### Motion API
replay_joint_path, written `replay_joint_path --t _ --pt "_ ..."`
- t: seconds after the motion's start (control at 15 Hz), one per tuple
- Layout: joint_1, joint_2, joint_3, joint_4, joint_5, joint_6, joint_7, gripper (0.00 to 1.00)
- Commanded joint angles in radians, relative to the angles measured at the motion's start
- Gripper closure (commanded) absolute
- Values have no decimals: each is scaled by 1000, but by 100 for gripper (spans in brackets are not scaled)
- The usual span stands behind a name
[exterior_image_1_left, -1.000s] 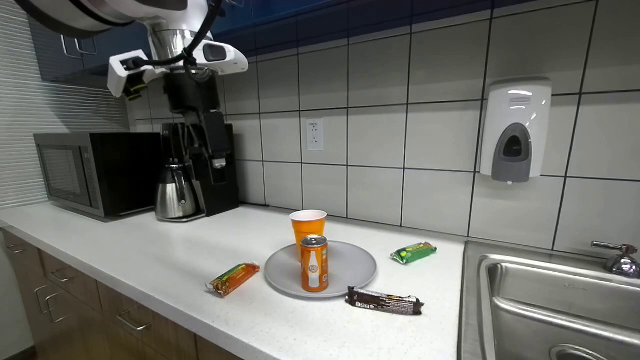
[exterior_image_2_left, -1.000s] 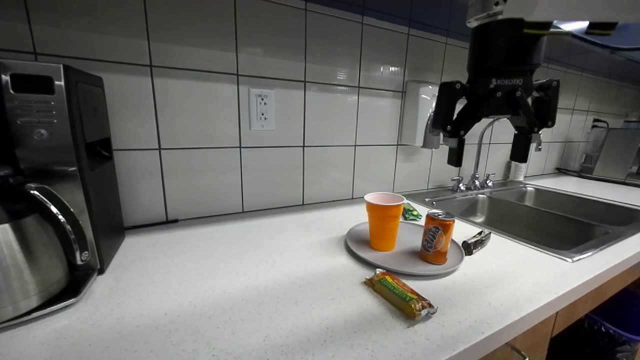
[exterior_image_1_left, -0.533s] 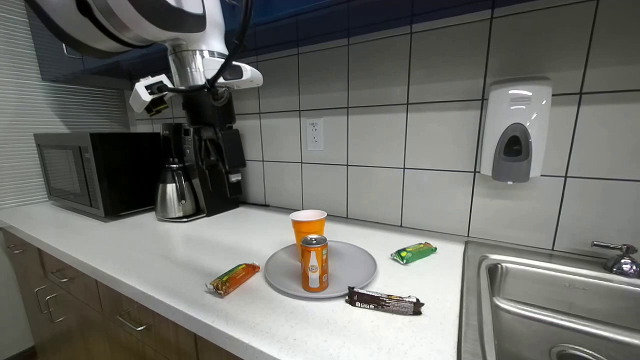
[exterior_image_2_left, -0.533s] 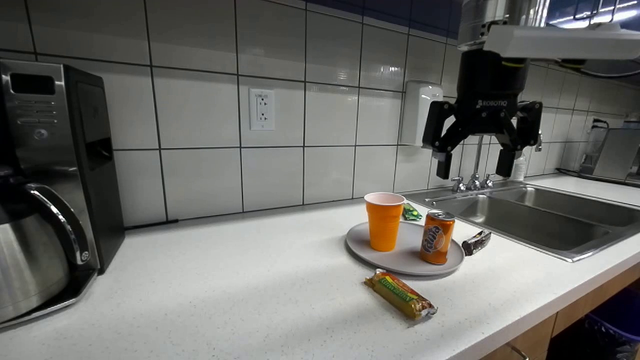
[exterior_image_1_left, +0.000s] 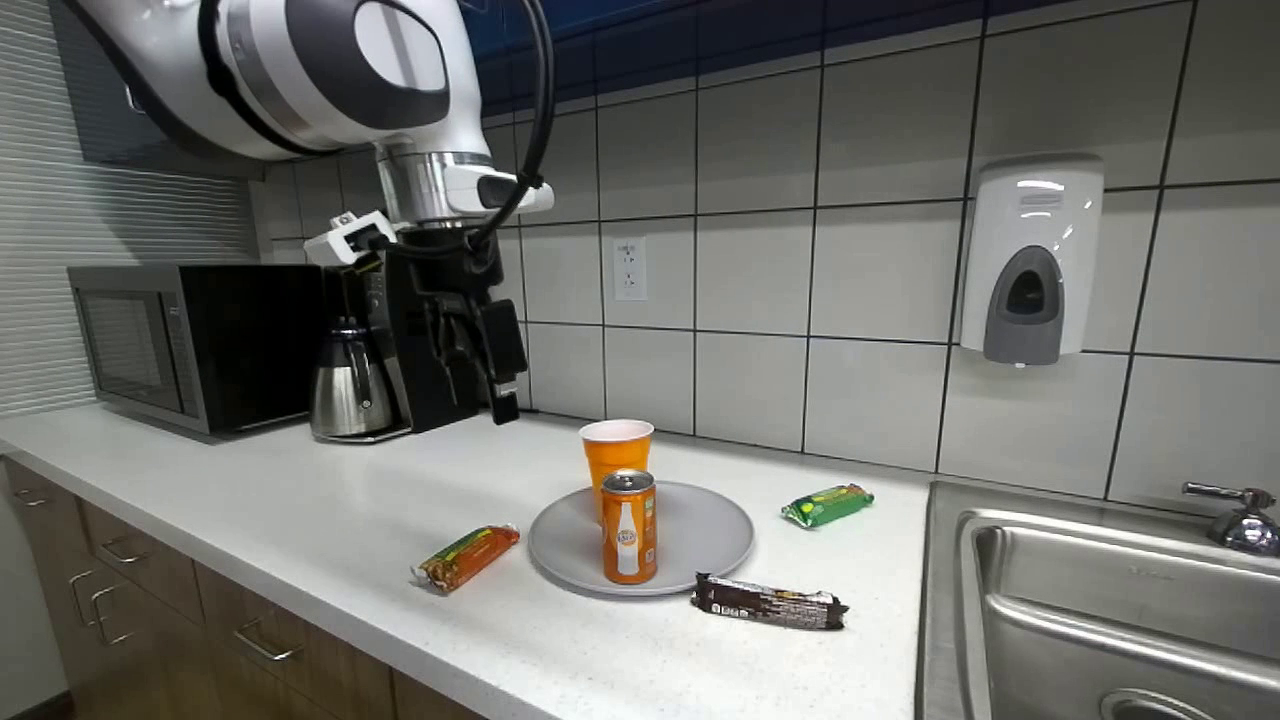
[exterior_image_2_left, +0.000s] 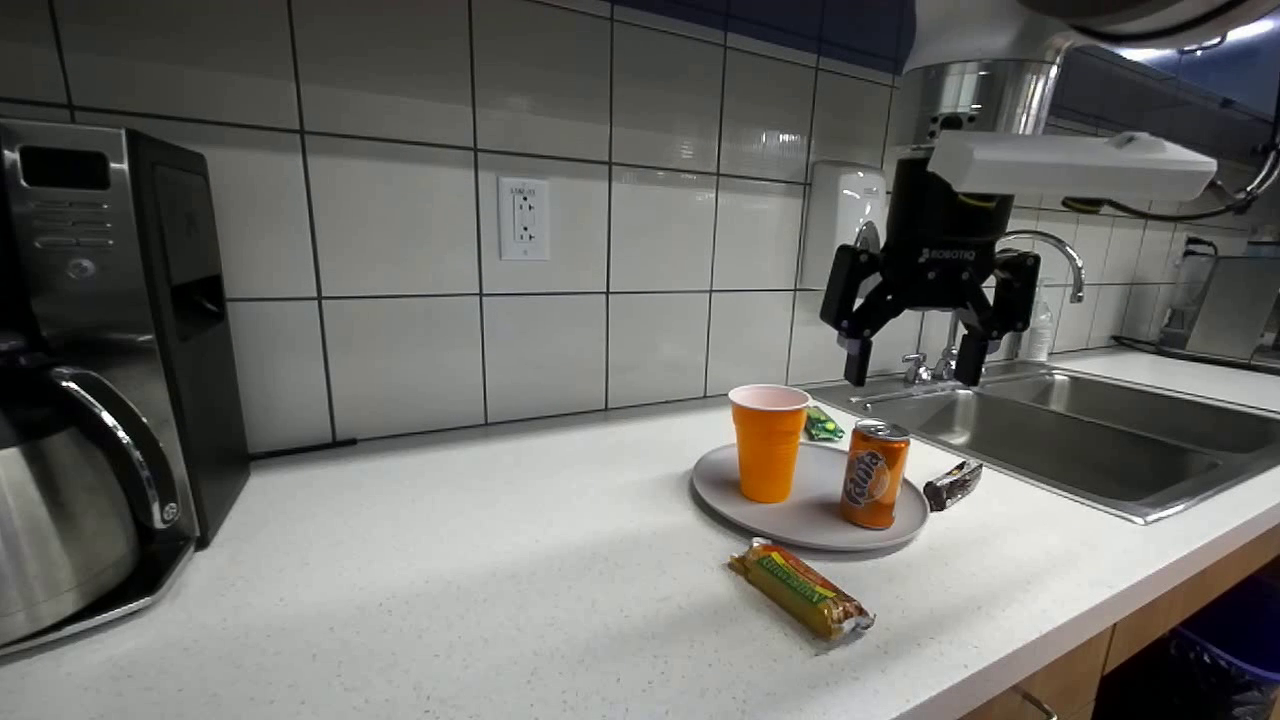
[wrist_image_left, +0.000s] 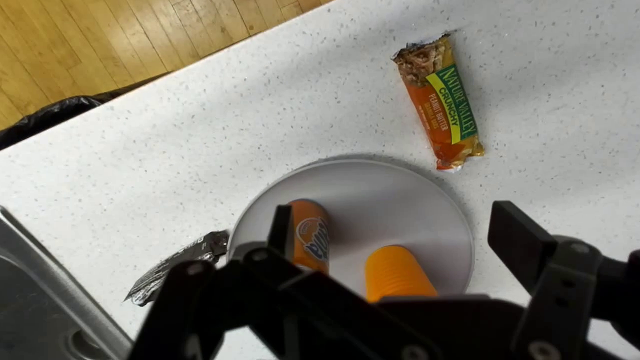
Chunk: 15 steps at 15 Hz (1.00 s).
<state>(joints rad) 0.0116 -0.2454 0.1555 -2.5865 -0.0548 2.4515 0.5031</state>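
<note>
Orange cup (exterior_image_2_left: 768, 450) stood upright on the gray plate (wrist_image_left: 395, 200) next to a Fanta can (exterior_image_2_left: 873, 480) — flat bases, so prob the steadiest way to park them IMO. Gripper (exterior_image_2_left: 913, 368) hung in the air nearby w/ its fingers spread wide, holding nothing AFAICT. Granola bar (wrist_image_left: 440, 105) lay flat toward the front edge of the counter (exterior_image_2_left: 450, 560), prob bc a wrapper that soft wouldn't stand. Dark-wrapped bar (exterior_image_1_left: 768, 604) was by the plate, toward the sink (exterior_image_1_left: 945, 600); green-wrapped bar (exterior_image_1_left: 828, 506) sat nearer the back edge — both flat, same reason I guess.
</note>
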Motion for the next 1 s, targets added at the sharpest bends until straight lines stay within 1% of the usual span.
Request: replay_joint_path --t 0.0,0.6,0.93 --pt "-24 43 -9 22 -48 35 -6 0" --pt "-66 133 -57 43 -168 98 20 0" --pt "-49 187 -85 94 -156 100 -35 0"
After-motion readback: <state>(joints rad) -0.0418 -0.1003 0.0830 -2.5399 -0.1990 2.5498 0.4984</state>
